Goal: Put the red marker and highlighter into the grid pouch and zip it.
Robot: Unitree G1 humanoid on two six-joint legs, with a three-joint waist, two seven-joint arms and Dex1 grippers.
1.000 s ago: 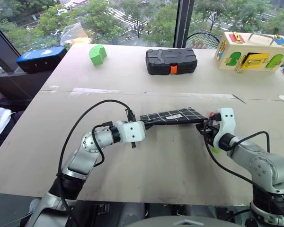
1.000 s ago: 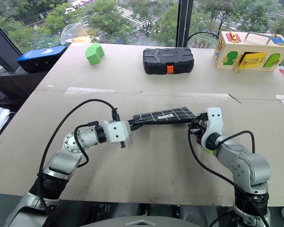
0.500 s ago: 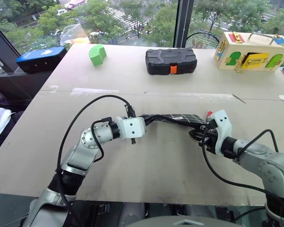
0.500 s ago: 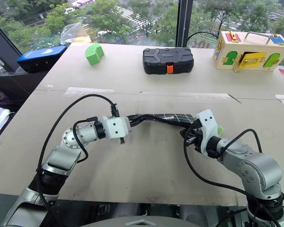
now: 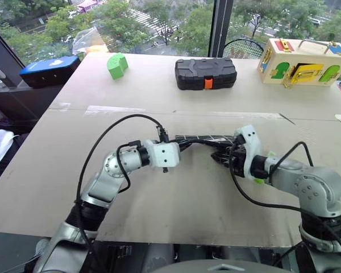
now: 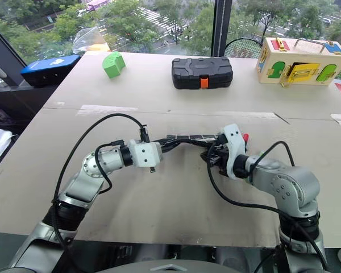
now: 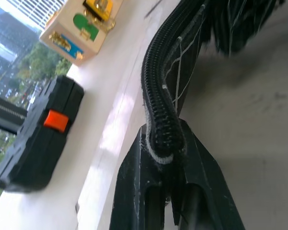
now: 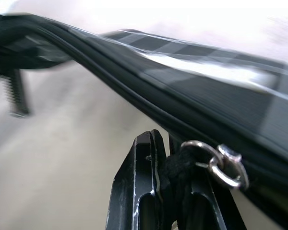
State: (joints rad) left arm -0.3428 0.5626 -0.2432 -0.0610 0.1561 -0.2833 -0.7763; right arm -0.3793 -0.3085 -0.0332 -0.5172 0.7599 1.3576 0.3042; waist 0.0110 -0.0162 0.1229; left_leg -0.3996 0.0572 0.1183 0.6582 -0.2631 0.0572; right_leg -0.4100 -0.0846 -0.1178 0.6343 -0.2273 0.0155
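Note:
The grid pouch [image 5: 207, 138] hangs edge-on just above the table, stretched between my two grippers. My left gripper [image 5: 181, 146] is shut on the pouch's left end; in the left wrist view the zipper's end [image 7: 164, 139] sits clamped between its fingers. My right gripper [image 5: 220, 157] is shut on the zipper pull cord [image 8: 180, 165], whose metal ring [image 8: 216, 163] lies beside the fingers, under the pouch's edge [image 8: 221, 91]. A small red tip [image 6: 245, 137], apparently the red marker's cap, shows behind my right wrist. The highlighter's green tip shows just beneath my right wrist.
At the back of the table stand a black hard case with an orange latch [image 5: 206, 73], a green block [image 5: 117, 65] and a wooden latch box [image 5: 304, 61]. A blue object [image 5: 49, 69] rests off the far left corner. Bare table lies in front of my arms.
My right gripper has slid left along the pouch toward the left gripper, pulling the cord. The pouch has turned from showing its flat grid face to edge-on. The left gripper has hardly moved.

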